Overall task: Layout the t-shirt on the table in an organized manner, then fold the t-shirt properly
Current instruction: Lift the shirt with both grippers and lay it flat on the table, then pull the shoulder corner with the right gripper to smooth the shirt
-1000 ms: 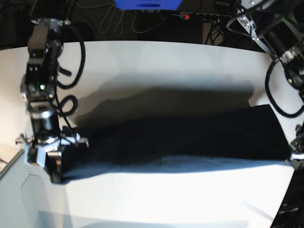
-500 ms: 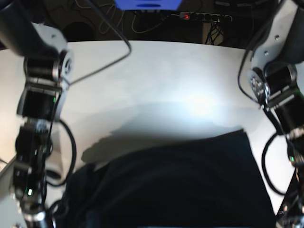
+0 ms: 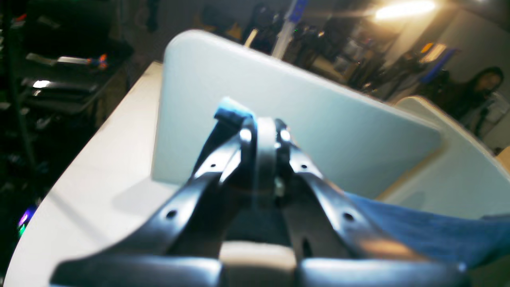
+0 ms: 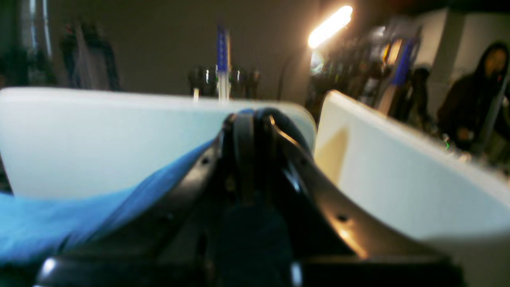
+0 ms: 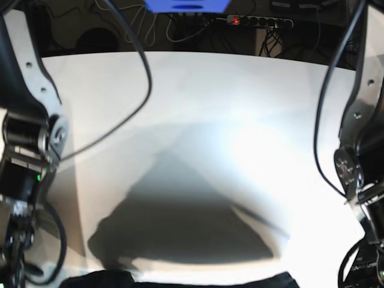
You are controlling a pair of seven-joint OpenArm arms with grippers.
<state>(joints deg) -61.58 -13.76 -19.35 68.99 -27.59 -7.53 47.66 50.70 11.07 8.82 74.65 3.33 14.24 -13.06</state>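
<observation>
T-shirt (image 4: 59, 223): soft, light, limp cloth, sure to sag, swing and crease wherever unsupported; not fragile, not slippery, but prone to bunching and to folding over on itself. Best taken at two matching points along one edge, shoulders or hem corners, well apart, so as to hang as a flat sheet between them.

Held that way now, by the look of it. Left gripper (image 3: 261, 133): jaws pressed together, a scrap of blue cloth poking out at the tips, the rest trailing away to the right of the left wrist view. Right gripper (image 4: 249, 119): likewise closed, cloth running off from the jaws to the left of the right wrist view. Which part of the garment is pinched: impossible to tell.

In the base view, only a dark strip of cloth along the near edge, above the table (image 5: 198, 90) rather than flat on it, judging by the broad shadow (image 5: 180, 222) cast on the white top.

Left arm (image 5: 354, 162) at the right edge, right arm (image 5: 27, 138) at the left edge, both raised and reaching toward the near side, grippers themselves out of that view. Wrist cameras tilted, table edge and room beyond in sight.

Laying out not yet done; probably a swing-and-drape toward the far side called for.
</observation>
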